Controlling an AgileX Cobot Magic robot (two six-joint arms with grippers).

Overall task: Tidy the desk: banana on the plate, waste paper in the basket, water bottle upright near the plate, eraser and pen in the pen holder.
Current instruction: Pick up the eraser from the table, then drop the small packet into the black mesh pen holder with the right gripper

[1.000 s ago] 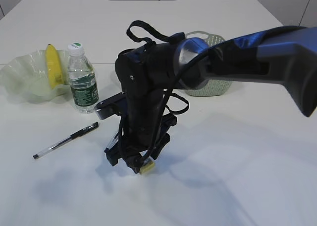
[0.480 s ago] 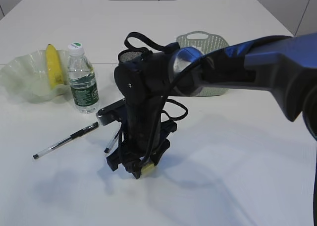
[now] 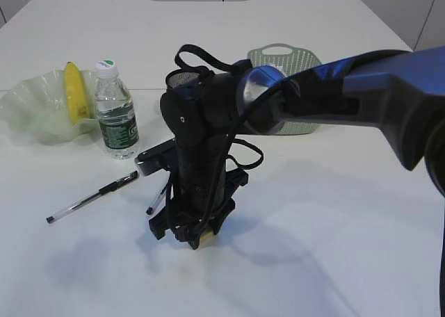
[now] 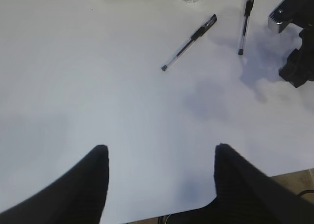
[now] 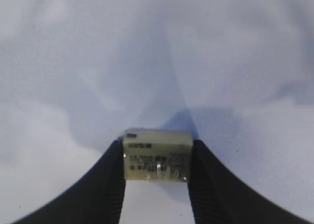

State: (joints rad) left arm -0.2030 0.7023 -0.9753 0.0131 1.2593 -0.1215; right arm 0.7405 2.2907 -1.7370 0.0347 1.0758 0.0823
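My right gripper (image 3: 197, 239) is low over the white desk (image 3: 334, 213) and shut on the pale yellow eraser (image 5: 157, 155), which sits between both fingers (image 5: 156, 160). My left gripper (image 4: 159, 157) is open and empty above the desk's near edge. The banana (image 3: 74, 91) lies in the pale green plate (image 3: 28, 112). The water bottle (image 3: 115, 112) stands upright beside the plate. One pen (image 3: 90, 199) and a second pen (image 3: 158, 198) lie on the desk; both show in the left wrist view (image 4: 190, 41) (image 4: 245, 20). The waste paper is out of view.
The sage-green basket (image 3: 285, 56) stands at the back, partly behind the right arm. A grey mesh rim (image 3: 183, 77), likely the pen holder, shows just behind the arm's wrist. The right gripper (image 4: 294, 62) shows at the left wrist view's right edge.
The right gripper has sunk a little toward the desk with the eraser. The second pen and more of the basket now show.
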